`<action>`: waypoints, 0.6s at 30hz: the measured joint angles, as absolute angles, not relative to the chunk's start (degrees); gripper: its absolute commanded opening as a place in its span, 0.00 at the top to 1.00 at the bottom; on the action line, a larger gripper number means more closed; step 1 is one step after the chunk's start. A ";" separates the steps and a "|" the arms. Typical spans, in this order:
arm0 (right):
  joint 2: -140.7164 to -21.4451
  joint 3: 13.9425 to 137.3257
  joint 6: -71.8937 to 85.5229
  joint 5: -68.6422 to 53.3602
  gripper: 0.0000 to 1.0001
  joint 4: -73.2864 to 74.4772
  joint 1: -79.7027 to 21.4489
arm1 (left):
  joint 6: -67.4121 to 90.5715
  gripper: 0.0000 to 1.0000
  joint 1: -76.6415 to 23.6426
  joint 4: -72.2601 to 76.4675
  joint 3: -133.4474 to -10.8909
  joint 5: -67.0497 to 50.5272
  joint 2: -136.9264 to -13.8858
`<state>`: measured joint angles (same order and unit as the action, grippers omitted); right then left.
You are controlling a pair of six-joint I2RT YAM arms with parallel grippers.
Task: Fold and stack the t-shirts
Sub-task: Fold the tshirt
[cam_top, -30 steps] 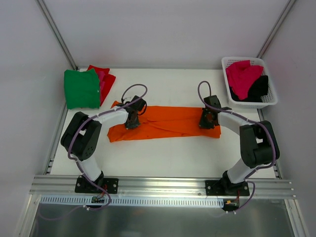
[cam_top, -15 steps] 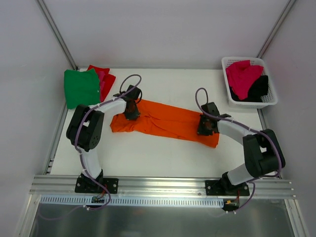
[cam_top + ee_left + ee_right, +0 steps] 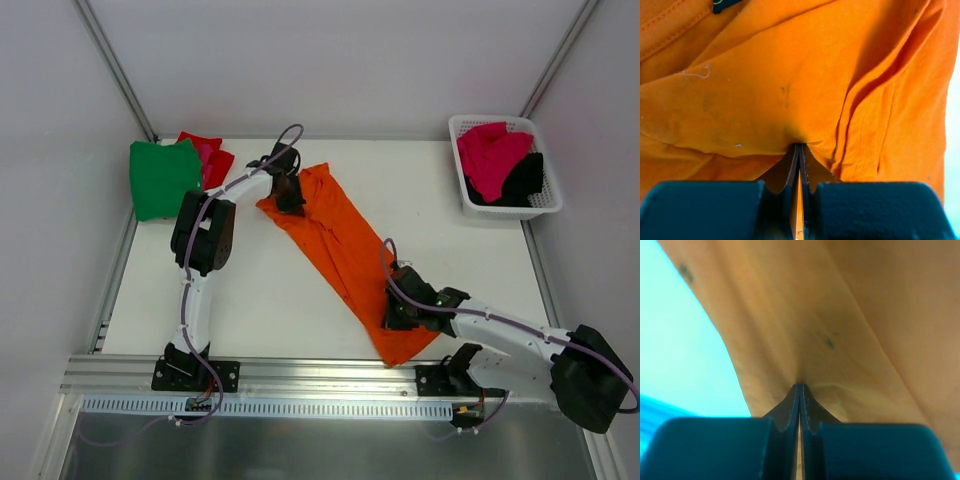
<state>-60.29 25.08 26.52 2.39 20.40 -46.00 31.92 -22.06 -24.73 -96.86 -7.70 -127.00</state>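
An orange t-shirt (image 3: pixel 345 255) lies folded into a long strip, running diagonally from the back left of the table to the front right. My left gripper (image 3: pixel 290 197) is shut on its far end; in the left wrist view the fingertips (image 3: pixel 799 147) pinch a fold of the orange t-shirt (image 3: pixel 790 90). Near the table's front edge my right gripper (image 3: pixel 398 312) is shut on the strip's near end, and the right wrist view shows the closed jaws biting orange cloth (image 3: pixel 840 330). A green t-shirt (image 3: pixel 163 178) lies folded on a red t-shirt (image 3: pixel 212 158) at the back left.
A white lattice basket (image 3: pixel 545 203) at the back right holds a magenta-pink t-shirt (image 3: pixel 490 155) and a black t-shirt (image 3: pixel 525 180). The table's front rail (image 3: pixel 330 375) runs just below the right gripper.
Both arms swung the orange strip from lying across the table to a diagonal. The left gripper went toward the back, the right one toward the front edge. Both stayed shut on the cloth.
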 measured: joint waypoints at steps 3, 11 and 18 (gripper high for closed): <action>-59.70 24.45 30.26 2.94 1.00 19.86 -52.99 | 30.02 1.00 -22.04 -26.74 -101.21 -12.29 -129.75; -74.24 32.75 35.77 4.60 0.99 15.00 -69.32 | 28.97 1.00 -22.06 -30.41 -117.25 -26.76 -140.94; -87.64 45.15 35.16 7.73 0.99 15.27 -78.76 | 29.47 1.00 -22.00 -32.10 -127.70 -36.36 -148.59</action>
<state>-87.64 45.15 35.16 7.73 15.27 -78.76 29.47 -22.00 -32.10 -127.70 -36.36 -148.59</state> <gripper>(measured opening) 0.009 0.003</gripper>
